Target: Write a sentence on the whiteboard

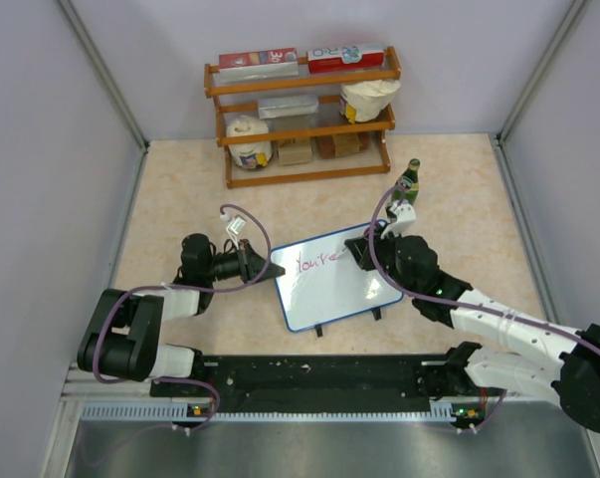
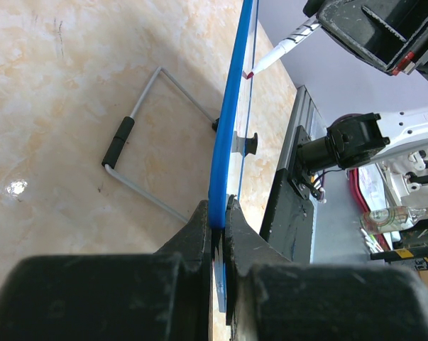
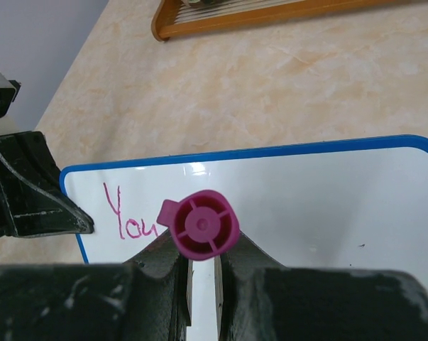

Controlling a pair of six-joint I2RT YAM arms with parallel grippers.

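Note:
The whiteboard (image 1: 334,282), white with a thin blue frame, lies at the table's middle with pink writing "You're" near its far left corner. My left gripper (image 1: 263,266) is shut on its left edge; the left wrist view shows the blue frame (image 2: 228,142) pinched between the jaws. My right gripper (image 1: 362,249) is shut on a pink-capped marker (image 3: 201,225) held over the board's far edge. The marker's tip (image 2: 270,57) touches the board. The right wrist view shows the board (image 3: 327,206) with "You" visible.
A wooden shelf rack (image 1: 301,115) with boxes and jars stands at the back. A green bottle (image 1: 410,181) stands behind the right gripper. A wire stand with black grip (image 2: 132,163) lies under the board. A small white connector (image 1: 235,221) is on my left arm's purple cable, left of the board.

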